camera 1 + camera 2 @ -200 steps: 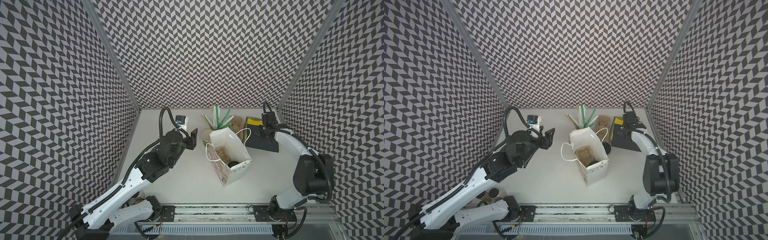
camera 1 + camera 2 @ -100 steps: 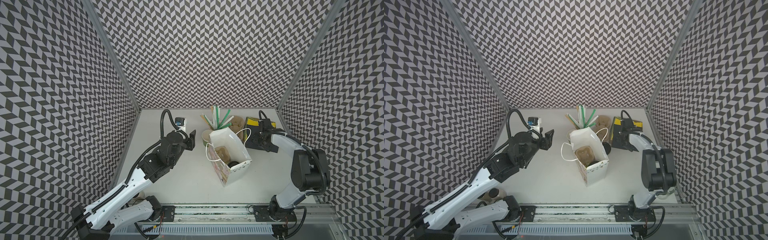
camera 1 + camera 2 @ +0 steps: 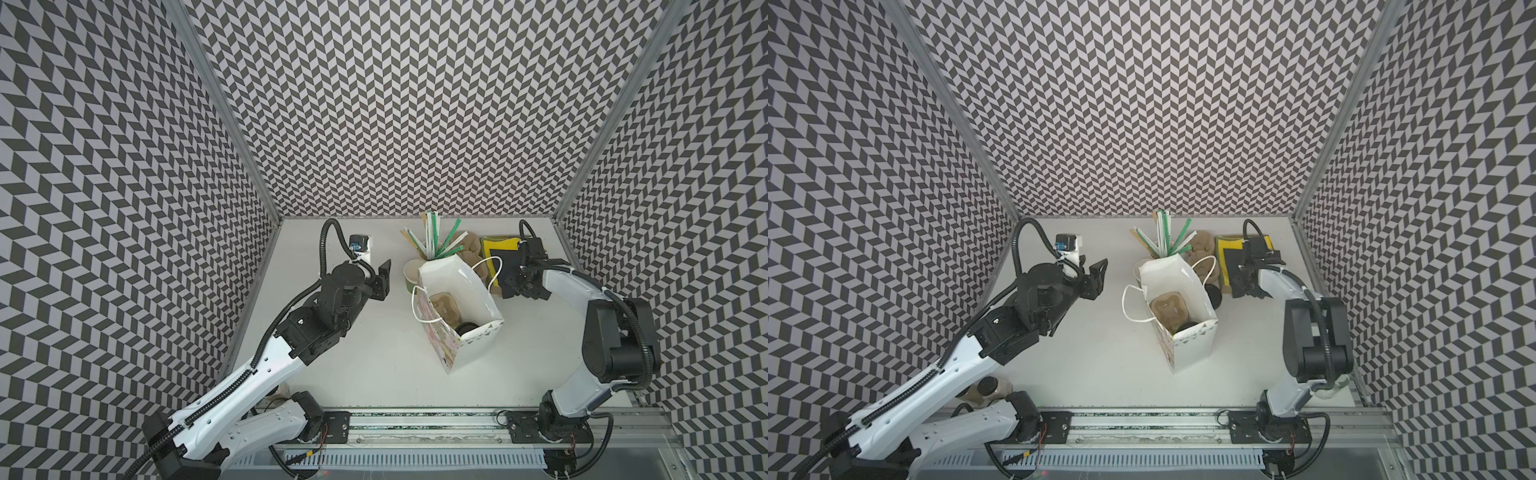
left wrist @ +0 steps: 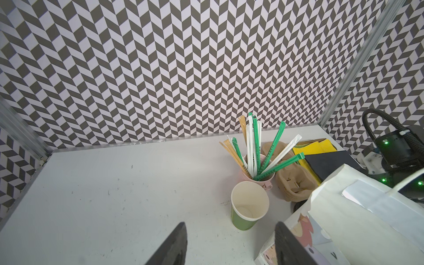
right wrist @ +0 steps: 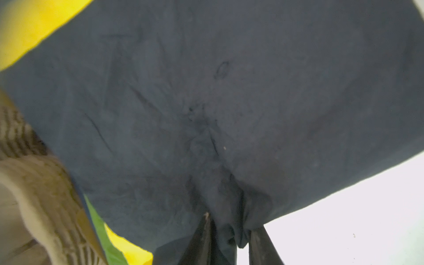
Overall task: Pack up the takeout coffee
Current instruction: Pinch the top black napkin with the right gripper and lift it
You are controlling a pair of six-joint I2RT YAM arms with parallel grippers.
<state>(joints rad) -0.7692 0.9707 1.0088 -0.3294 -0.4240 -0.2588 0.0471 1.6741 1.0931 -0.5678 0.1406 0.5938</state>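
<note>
When looked into from above, shows the takeout coffee [image 3: 467, 328] low inside the white paper bag [image 3: 473, 351], at the bag's end nearest the arm bases. Seen in both top views only as a round black lid. Sits well apart from the left gripper [image 3: 384, 276], off the bag's left side, and from the right gripper [image 3: 519, 286], off the bag's right side, with a bag wall between in each case. Touched by neither.

Left gripper: jaws apart, nothing between them. In the left wrist view, only bare table between the two dark fingers [image 4: 174, 243], short of the lidless green cup [image 4: 249, 206].

Right gripper: clamped together on a bunched fold of the dark napkin [image 5: 206, 103], as seen in the right wrist view, with cloth squeezed between both fingers [image 5: 206, 229].

Also inside the bag: a brown cardboard cup carrier [image 3: 444, 305], just beside the coffee, toward the bag's far end. Cannot tell whether the coffee stands in the carrier or only next to it.

At the bag's far left corner: the lidless green cup, upright, cream-white inside, empty.

Behind the bag's far end: a pink cup [image 4: 266, 181] crammed with wrapped straws [image 4: 252, 142] in green, white and tan, fanned outward.

Behind the bag's far right corner: a stack of brown carriers [image 4: 296, 181], nested together.

Right of that stack, beyond the bag's right side: yellow napkins [image 3: 490, 241] under the dark napkin.
</note>
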